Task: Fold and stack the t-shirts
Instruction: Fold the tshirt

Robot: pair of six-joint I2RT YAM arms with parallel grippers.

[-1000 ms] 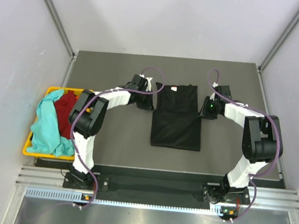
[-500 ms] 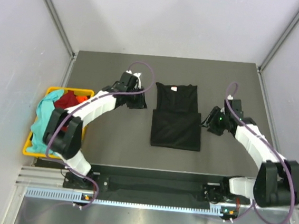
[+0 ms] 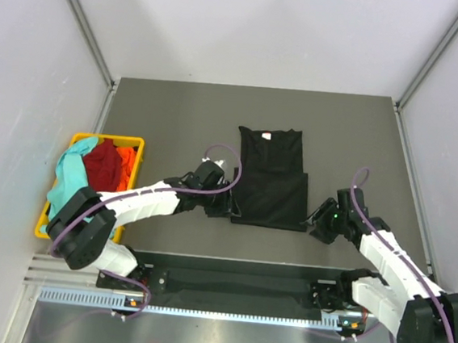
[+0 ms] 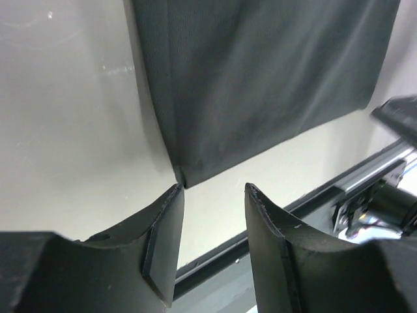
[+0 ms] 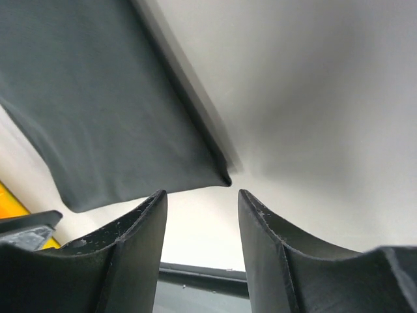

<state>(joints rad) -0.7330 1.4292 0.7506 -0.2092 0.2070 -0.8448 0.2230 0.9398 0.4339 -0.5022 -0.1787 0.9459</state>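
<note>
- Underneath, dark grey table [image 3: 178,110], bare surface below both pairs of fingers.
- Flat on that surface, black t-shirt [image 3: 270,179], folded to a tall rectangle, collar end far from the fingers, an extra layer across the near half; near edge spanning the stretch between the two pairs of fingers, near corners right by the fingertips.
- Well apart from the left fingers, out on their outer side at the table's edge, yellow basket [image 3: 140,142].
- Draped over the basket's outer and near rim, farthest of all from the fingers, teal t-shirt [image 3: 64,178].
- Bunched inside the basket, beside the teal one on the side nearer the fingers, red t-shirt [image 3: 102,167].
- Against the basket wall closest to the left fingers, orange t-shirt [image 3: 126,158], only a scrap in view.
- Low over the table, left gripper [image 4: 212,195], fingers parted by a narrow gap, nothing between them; near left corner of the black t-shirt [image 4: 260,85] just ahead of one fingertip, contact impossible to tell.
- Likewise low, right gripper [image 5: 199,199], fingers narrowly apart and holding nothing; near right corner of the black t-shirt [image 5: 98,111] just ahead of the gap, not inside it.
</note>
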